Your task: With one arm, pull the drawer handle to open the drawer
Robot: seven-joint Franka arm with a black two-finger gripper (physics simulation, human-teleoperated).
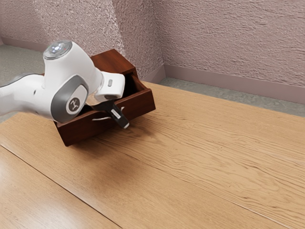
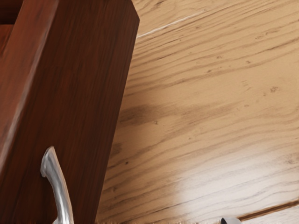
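A dark wooden drawer box (image 1: 114,62) stands at the back left of the table. Its drawer front (image 1: 138,106) is out from the box, with a dark hollow showing behind it. The silver handle (image 1: 102,118) curves off that front. My black gripper (image 1: 122,121) hangs in front of the drawer front at the handle, open, one finger slanting down to the tabletop. In the wrist view the handle (image 2: 57,186) runs along the drawer front (image 2: 70,93) beside my hand, and one fingertip (image 2: 229,220) shows apart from it over the table.
The light wooden tabletop (image 1: 200,157) stretches wide toward the exterior view's right and front. Rough pink walls (image 1: 228,33) meet in a corner behind the box. My white arm (image 1: 62,90) covers the box's left part.
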